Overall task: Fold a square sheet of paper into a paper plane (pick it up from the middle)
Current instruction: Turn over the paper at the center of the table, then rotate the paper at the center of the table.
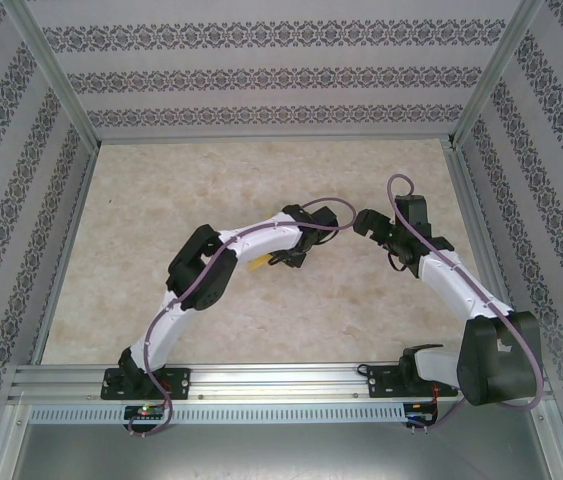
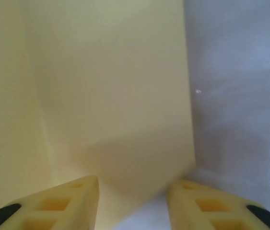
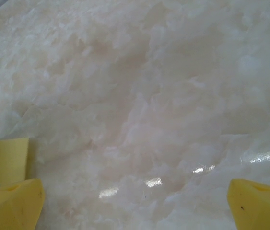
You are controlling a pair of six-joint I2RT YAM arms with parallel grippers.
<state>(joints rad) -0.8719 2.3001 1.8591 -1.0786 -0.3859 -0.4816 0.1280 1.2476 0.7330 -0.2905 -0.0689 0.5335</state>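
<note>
Paper lies between the fingers of my left end effector, partly open, not pinching it. My right end effector hangs wide open above the bench.

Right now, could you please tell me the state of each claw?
Left claw: open, jaws part-way apart, yellow paper between them, not clamped.
Right claw: open wide, holding nothing, over the table.
</note>
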